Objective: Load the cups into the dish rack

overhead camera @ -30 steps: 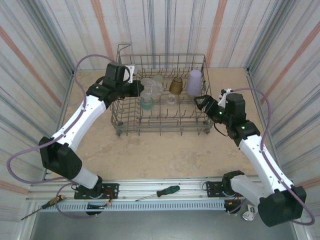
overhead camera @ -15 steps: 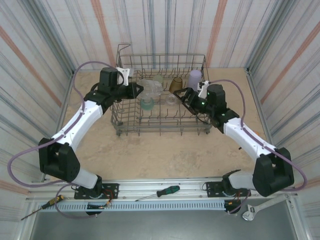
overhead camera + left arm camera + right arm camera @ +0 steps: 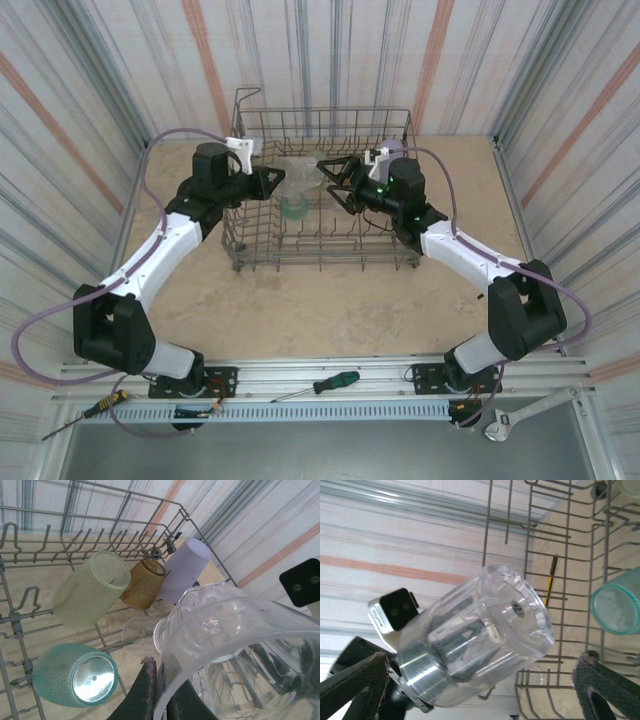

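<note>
Grips a clear cup (image 3: 297, 173) by its rim in the left hand (image 3: 268, 184), tilted above the rack (image 3: 300, 258) at upper centre. Has the right hand (image 3: 333, 180) spread wide facing the base, probably to take it over.

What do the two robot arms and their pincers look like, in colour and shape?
The left arm and right arm have white tubular shells between bulky black joints. A thin lavender cable loops loosely along each. The left pincer and right pincer are black with two tapered fingers. A small white camera housing sits on each wrist.
</note>
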Robot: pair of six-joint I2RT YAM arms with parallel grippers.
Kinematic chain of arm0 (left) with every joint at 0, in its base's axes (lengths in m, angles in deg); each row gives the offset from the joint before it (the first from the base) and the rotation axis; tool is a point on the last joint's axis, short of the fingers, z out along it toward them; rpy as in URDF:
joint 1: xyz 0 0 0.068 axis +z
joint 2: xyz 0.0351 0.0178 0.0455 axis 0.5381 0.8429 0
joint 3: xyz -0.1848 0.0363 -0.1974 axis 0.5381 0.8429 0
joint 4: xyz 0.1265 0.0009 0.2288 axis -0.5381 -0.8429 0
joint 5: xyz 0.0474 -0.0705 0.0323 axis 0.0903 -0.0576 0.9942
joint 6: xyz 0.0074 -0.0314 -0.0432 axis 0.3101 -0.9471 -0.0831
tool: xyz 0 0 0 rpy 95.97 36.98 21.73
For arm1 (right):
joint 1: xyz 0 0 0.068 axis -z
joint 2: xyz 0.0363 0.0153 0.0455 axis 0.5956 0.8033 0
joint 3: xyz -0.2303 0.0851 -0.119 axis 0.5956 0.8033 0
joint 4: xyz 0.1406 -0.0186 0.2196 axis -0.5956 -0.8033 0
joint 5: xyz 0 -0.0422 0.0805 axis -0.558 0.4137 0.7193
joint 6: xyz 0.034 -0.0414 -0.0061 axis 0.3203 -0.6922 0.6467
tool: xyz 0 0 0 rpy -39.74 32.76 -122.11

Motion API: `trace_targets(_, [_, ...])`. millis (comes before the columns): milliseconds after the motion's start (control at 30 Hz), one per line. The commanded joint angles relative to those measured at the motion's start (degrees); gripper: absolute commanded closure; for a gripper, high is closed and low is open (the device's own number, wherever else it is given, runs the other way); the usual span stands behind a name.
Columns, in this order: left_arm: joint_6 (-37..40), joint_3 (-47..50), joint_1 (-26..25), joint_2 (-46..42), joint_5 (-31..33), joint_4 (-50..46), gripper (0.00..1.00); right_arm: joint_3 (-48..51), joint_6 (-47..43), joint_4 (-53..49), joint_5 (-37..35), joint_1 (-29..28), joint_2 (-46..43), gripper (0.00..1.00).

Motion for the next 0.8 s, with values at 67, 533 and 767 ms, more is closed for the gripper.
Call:
trace_targets(67, [-1.9,1.4,0.1,-2.6,2.4,6.0,1.0,-1.3,5.9,5.1,-1.5,-0.8,2.1,0.01])
trace_targets(533, [-4.5,4.5,-0.7,-0.9,-0.7,13.9,1.0,-6.3,11.7,8.7,1.0,-1.4,8.8,0.01])
trace_targets(767, [-3.9,5.5,-1.4,-0.6,-1.7,16.5,1.0,-8.6,15.9,12.7,1.9,-1.6,12.3,0.04])
